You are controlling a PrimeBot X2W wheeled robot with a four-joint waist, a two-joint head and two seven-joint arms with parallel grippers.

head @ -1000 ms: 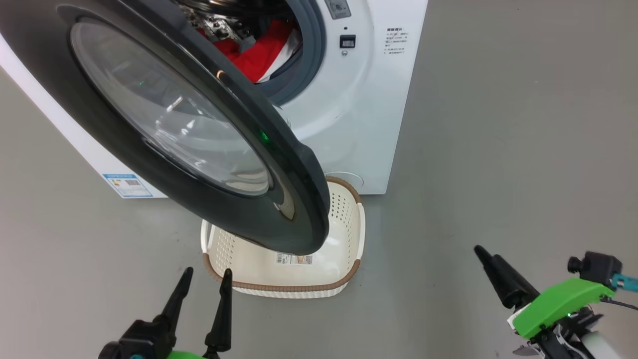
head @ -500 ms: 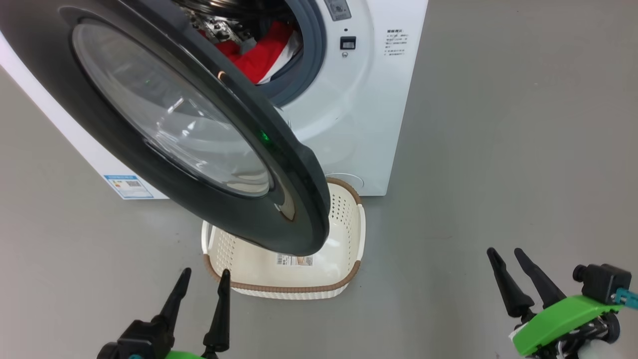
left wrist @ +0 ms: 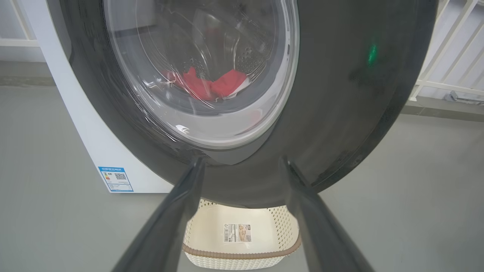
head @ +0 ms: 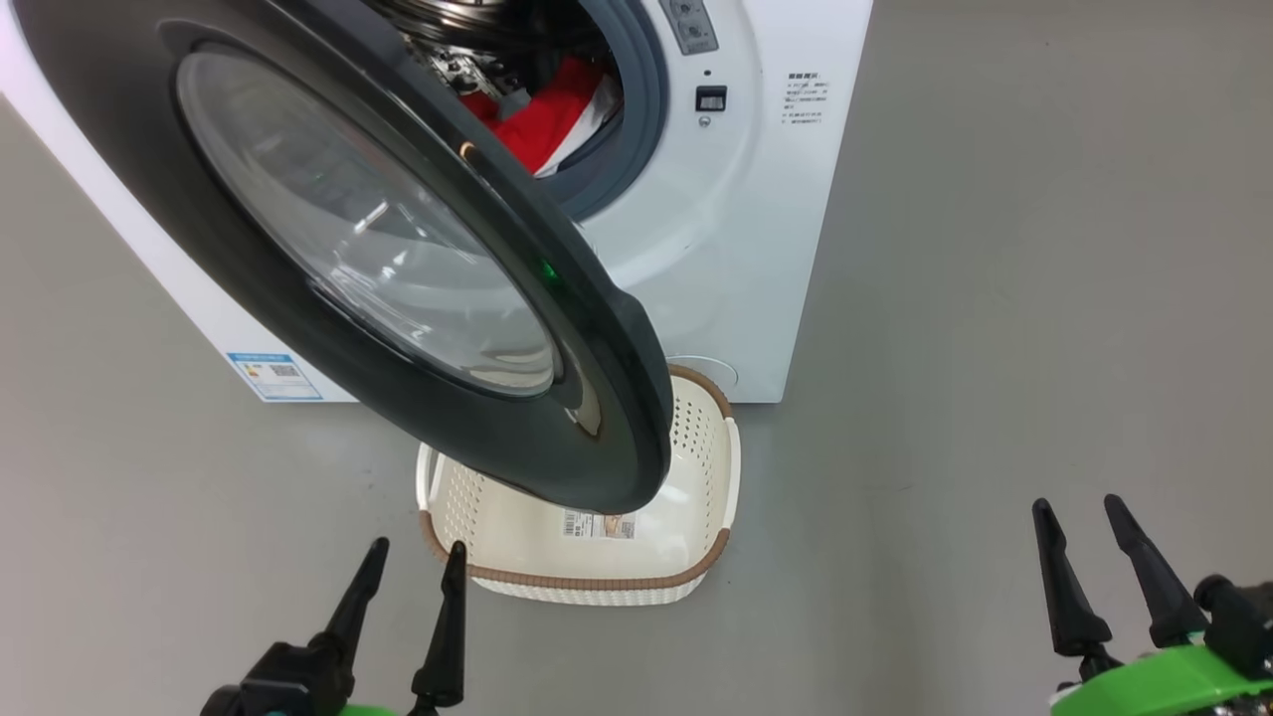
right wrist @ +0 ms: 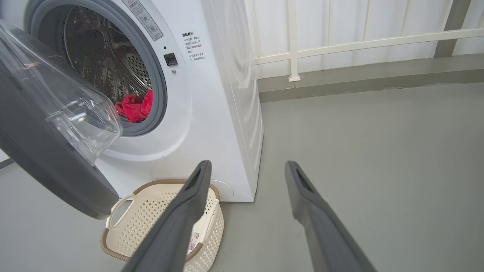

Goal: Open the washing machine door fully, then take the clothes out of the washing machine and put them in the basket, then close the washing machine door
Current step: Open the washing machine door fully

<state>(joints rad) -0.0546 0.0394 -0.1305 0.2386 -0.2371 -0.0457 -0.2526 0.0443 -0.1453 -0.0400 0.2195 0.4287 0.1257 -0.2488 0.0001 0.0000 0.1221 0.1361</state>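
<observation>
the boxy white washing machine (head: 736, 249) stands on smooth grey floor (head: 995, 298), its perforated steel drum (right wrist: 102, 56) ringed in grey rubber. its round door (head: 617, 398), a glossy black rim around a bulging clear bowl, hangs swung out over the basket (head: 597, 575). the basket is a cream perforated plastic tub with a brown woven-look rim, just beside the machine's foot. soft red clothes (head: 537, 129) lie in the drum. the left gripper (head: 419, 544) and right gripper (head: 1076, 500) both gape wide, holding nothing.

Washing machine door (head: 368, 259): glossy black rim, clear glass centre.
Washing machine (head: 736, 259): white body, grey ring, blue label sticker (head: 273, 375).
Clothes (head: 542, 127): bright red, white trim.
Basket (head: 597, 577): cream, perforated sides, brown woven-look rim.
Floor (head: 995, 298): plain grey.
</observation>
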